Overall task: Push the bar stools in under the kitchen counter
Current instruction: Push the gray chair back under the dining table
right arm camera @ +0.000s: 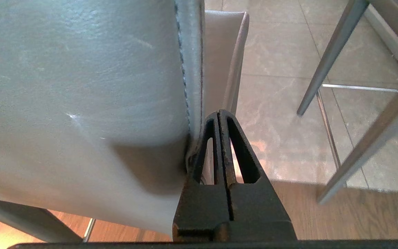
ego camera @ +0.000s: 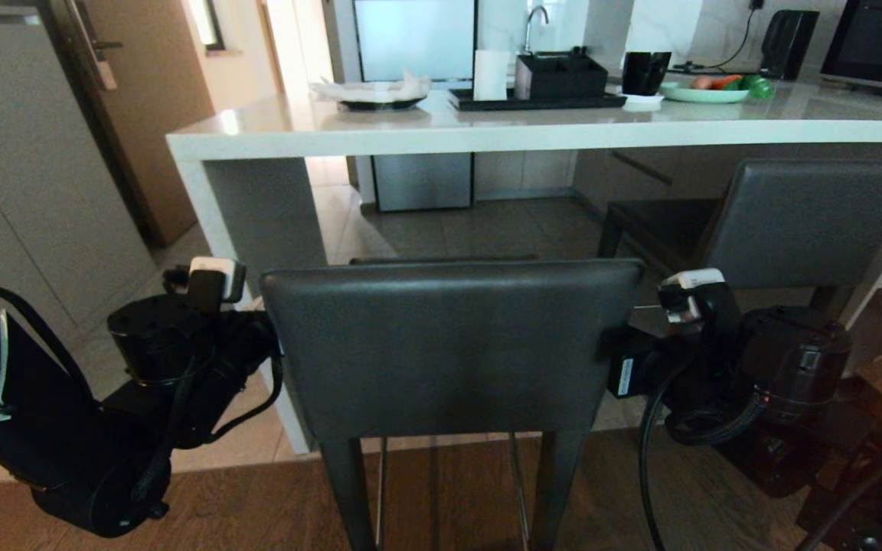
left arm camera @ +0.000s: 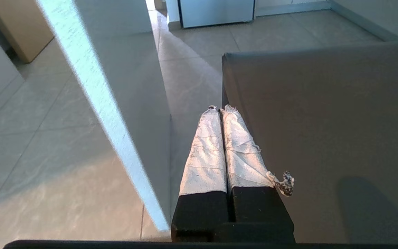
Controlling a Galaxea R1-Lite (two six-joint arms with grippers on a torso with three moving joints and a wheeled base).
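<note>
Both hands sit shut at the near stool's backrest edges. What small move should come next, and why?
Probably a short push forward: the near stool still stands clear of the counter, while the far stool already sits under it. The left hand and right hand, both shut, flank its backrest.

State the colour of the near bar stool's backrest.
Dark grey leather on the near bar stool's backrest, clearest in the head view.

The black left arm reaches up from the lower left of the head view, its left gripper with cloth-wrapped fingers pressed together. The black right arm enters from the lower right, its bare black right gripper likewise closed, fingers touching.
</note>
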